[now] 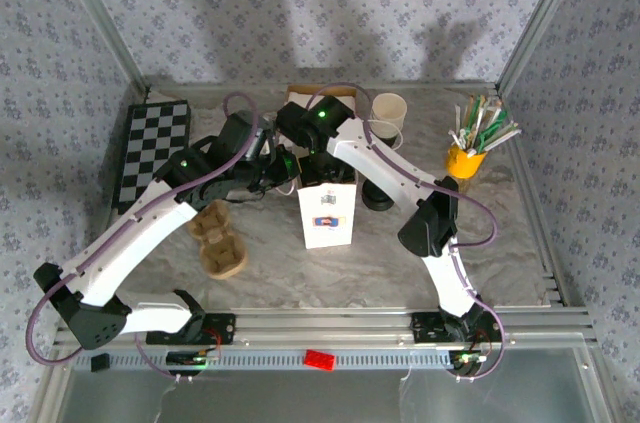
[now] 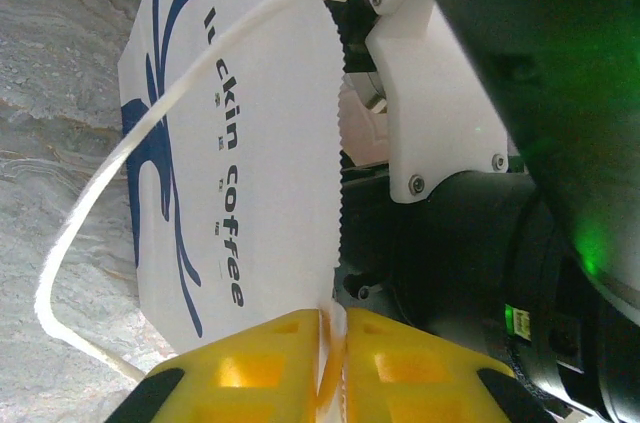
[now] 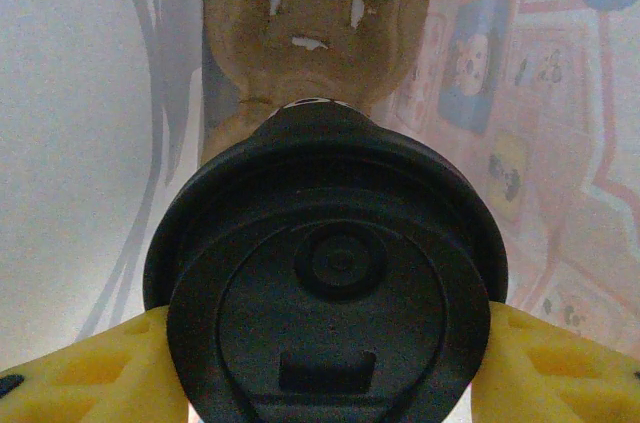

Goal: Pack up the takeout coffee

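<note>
The takeout coffee shows its round black lid from above, with my right gripper shut on it, a yellow finger at each side. It hangs inside the white paper bag, above a brown cardboard cup carrier at the bag's bottom. My left gripper is shut on the bag's serrated top rim, its yellow pads pressed together on the paper. In the top view both grippers meet at the bag's mouth, the left gripper beside it and the right gripper over it.
Brown cardboard carriers lie left of the bag. Loose black lids sit to its right, a stack of cream cups behind. A yellow cup of stirrers stands far right, a chessboard far left.
</note>
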